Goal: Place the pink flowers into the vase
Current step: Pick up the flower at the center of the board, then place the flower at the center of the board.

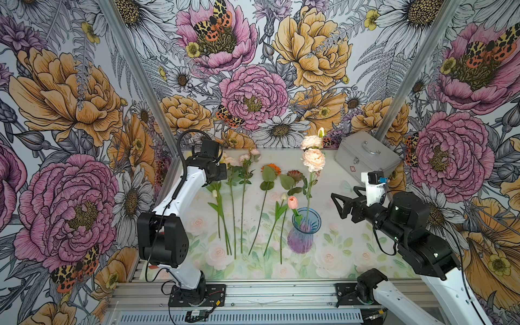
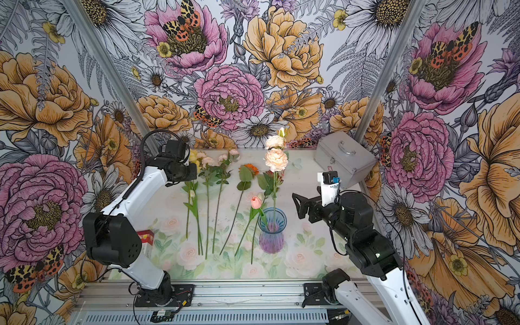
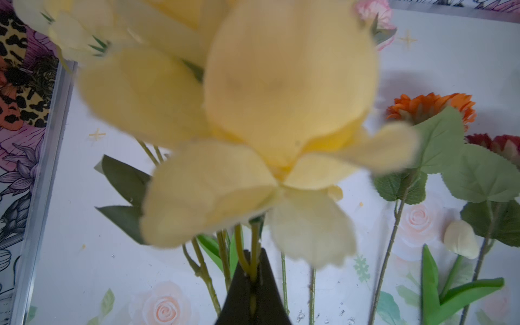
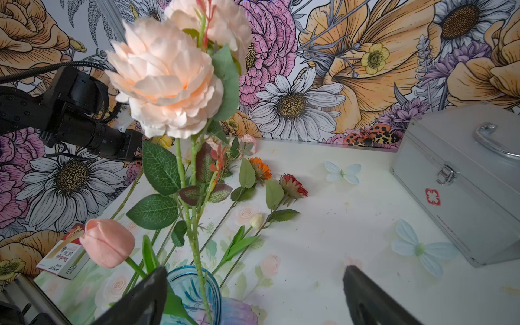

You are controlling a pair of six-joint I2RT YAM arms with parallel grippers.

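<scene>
Silver case (image 1: pixel 365 157) — latched, yellow flowers (image 3: pixel 281 84), orange daisy (image 1: pixel 275 168), bandage box (image 2: pixel 147 239)

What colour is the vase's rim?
Blue; the vase shades to purple below. Shows best in a top view.

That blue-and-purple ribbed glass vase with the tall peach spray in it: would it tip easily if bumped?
Probably somewhat: the blue-and-purple ribbed glass vase holds a tall peach-bloomed spray whose heads stand far above the rim, so a nudge there could lever it. Its bulbous body, seemingly wider than the neck, should steady it. Being glass, it may slide or break.
</scene>
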